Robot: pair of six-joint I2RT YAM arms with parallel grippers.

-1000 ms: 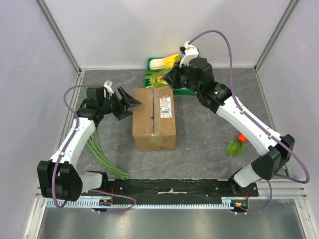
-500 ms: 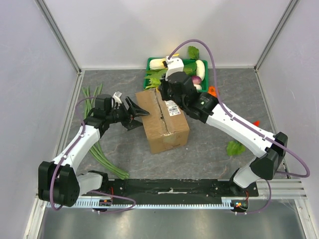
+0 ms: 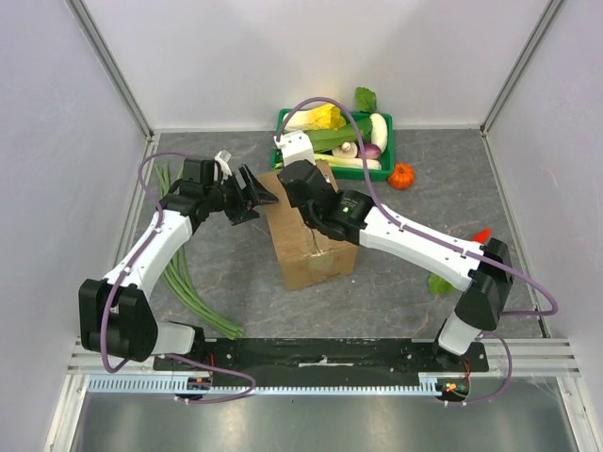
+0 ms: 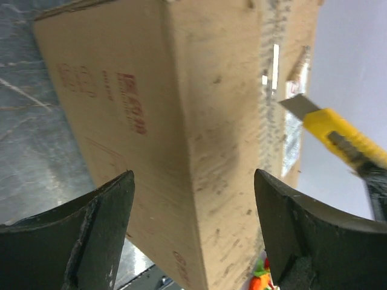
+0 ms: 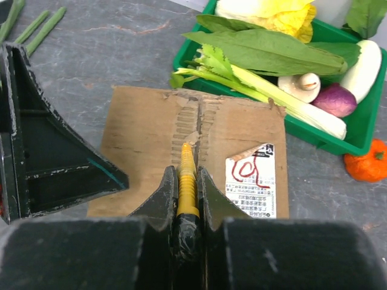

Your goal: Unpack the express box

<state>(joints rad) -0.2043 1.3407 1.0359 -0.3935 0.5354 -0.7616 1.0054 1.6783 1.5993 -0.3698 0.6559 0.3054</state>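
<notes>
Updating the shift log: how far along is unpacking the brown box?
Done: nothing; the brown corrugated cardboard box is shut. In hand: right gripper clamps a yellow utility knife, blade at the top seam; left gripper open, straddling a box edge. Left: slit seam, lift flaps, empty it.

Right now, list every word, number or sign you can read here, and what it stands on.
Top of the express box, white shipping label: red mark and black print, too small to read.
Side of the box, red printing: blurred, unreadable.
No other text shows.
</notes>
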